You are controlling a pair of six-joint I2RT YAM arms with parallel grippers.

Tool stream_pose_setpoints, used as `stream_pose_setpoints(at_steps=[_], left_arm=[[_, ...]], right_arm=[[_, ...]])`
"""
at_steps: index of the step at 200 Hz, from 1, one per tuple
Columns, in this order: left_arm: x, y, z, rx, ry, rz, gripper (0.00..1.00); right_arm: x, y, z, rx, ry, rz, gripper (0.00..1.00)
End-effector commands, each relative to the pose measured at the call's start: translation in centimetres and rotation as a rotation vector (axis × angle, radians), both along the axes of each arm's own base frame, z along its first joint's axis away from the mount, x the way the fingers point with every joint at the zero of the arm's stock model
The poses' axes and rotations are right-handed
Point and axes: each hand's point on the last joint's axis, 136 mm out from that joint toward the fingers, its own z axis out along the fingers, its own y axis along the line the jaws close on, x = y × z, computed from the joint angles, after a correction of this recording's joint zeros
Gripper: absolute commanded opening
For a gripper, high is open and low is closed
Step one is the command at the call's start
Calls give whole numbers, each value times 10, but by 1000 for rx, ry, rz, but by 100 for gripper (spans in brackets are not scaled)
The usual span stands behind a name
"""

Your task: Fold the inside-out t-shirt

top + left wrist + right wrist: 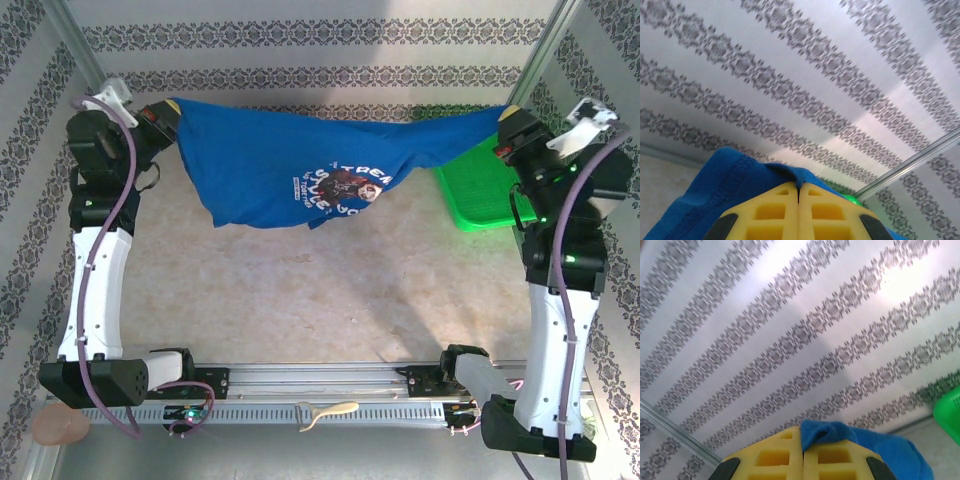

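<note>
The royal blue t-shirt (290, 160) hangs stretched between the 2 grippers above the far part of the table, its soft cloth sagging in wrinkles toward the middle, with a white and dark printed graphic facing the top camera. The left gripper (175, 115) is clamped on 1 stitched edge of it. In the left wrist view the yellow fingers (770, 210), foam-like with rectangular recesses, meet with only cloth between them. The right gripper (505, 125) is likewise closed on a bunched blue fold. Under the shirt's right end lies a green plastic mesh basket (475, 195). The table (300, 290) is a pale, mottled, stone-like surface. Pale walls (320, 40) with grey ornamental stripes enclose it, and a metal rail (320, 375) runs along the near edge.
</note>
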Motion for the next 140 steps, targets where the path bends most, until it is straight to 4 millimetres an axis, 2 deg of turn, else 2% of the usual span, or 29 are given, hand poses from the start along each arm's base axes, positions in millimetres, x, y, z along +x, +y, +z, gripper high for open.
stream_pose_setpoints(at_steps=[1,31,60,79,91,107,140], left_arm=[[-19,-2,43,-16,-99,-16,0],[-43,-5,75,-24,-181,-25,0],[-72,-11,110,-43,-267,-44,0],[-78,-13,118,-61,-275,-51,0],[-70,-13,112,-80,-245,-61,0],[-46,-11,91,-98,-164,-68,0],[20,-8,31,-125,2,-100,0]], right_arm=[[-24,0,42,20,-104,-8,0],[-52,5,79,10,-195,-6,0],[-90,11,117,-19,-298,-13,0],[-105,15,135,-41,-340,-14,0],[-101,15,137,-43,-338,-5,0],[-80,15,129,-23,-296,20,0],[-6,10,89,31,-157,80,0]])
